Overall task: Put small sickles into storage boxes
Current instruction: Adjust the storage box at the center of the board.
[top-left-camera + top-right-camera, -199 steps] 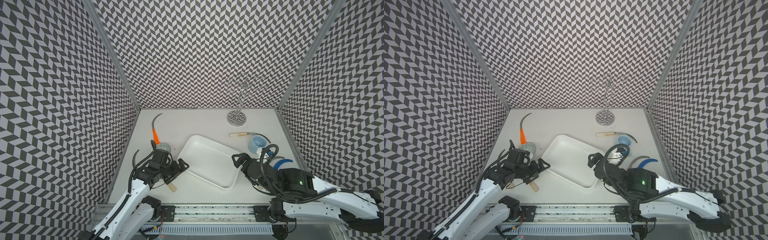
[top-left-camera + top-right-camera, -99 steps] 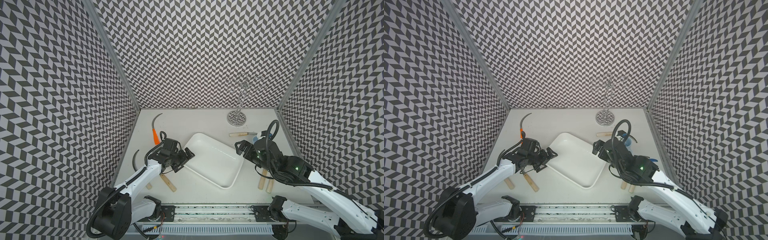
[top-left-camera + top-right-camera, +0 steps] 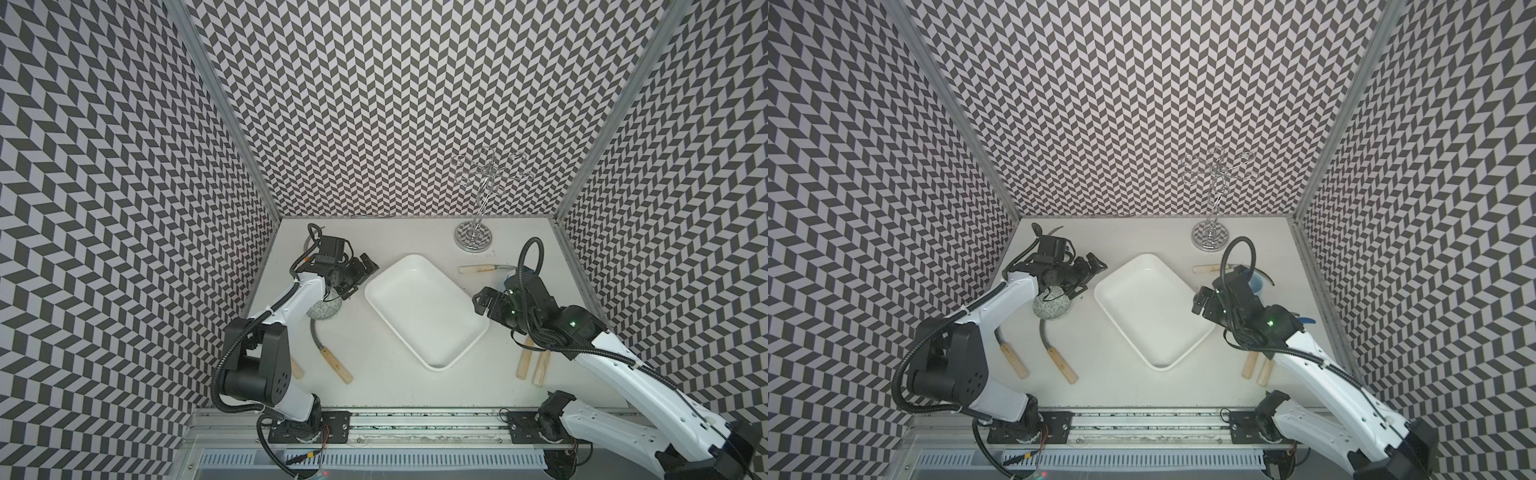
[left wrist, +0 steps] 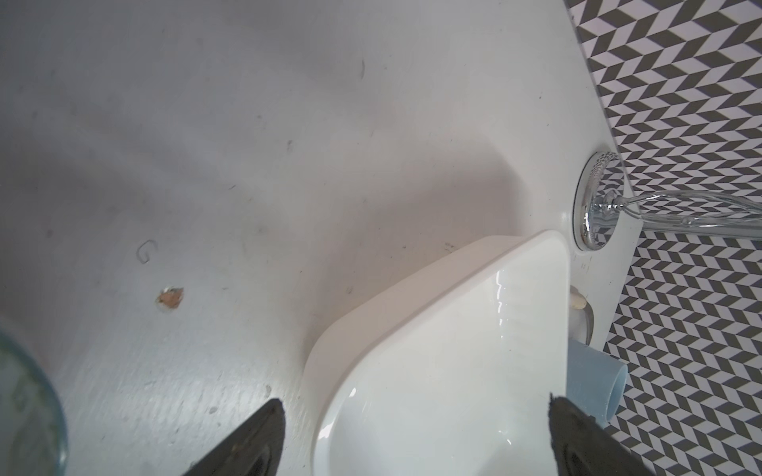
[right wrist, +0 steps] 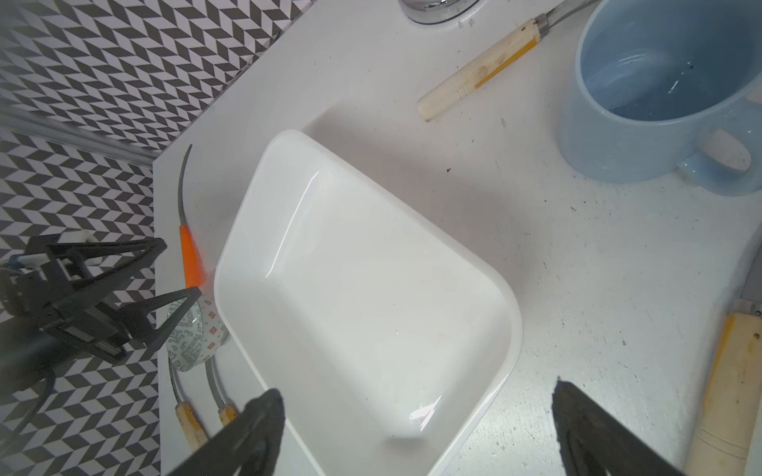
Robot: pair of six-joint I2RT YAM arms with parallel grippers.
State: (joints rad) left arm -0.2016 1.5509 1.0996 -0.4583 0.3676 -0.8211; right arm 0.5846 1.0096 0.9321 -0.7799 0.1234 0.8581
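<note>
fig. the left gripper (image 3: 360, 277) and right gripper (image 3: 480, 303) hover on either side of the bare tray (image 3: 424, 311), fingers spread wide and empty. every sickle (image 3: 334, 365) we can see lies on the table (image 3: 386, 386): two by the bowl (image 3: 326, 311), two near the right gripper, one by the mug (image 5: 651, 82), and an orange-handled one (image 5: 189, 259). we judge it best to pinch a handle crosswise, then lift it clear of the rim.
</note>
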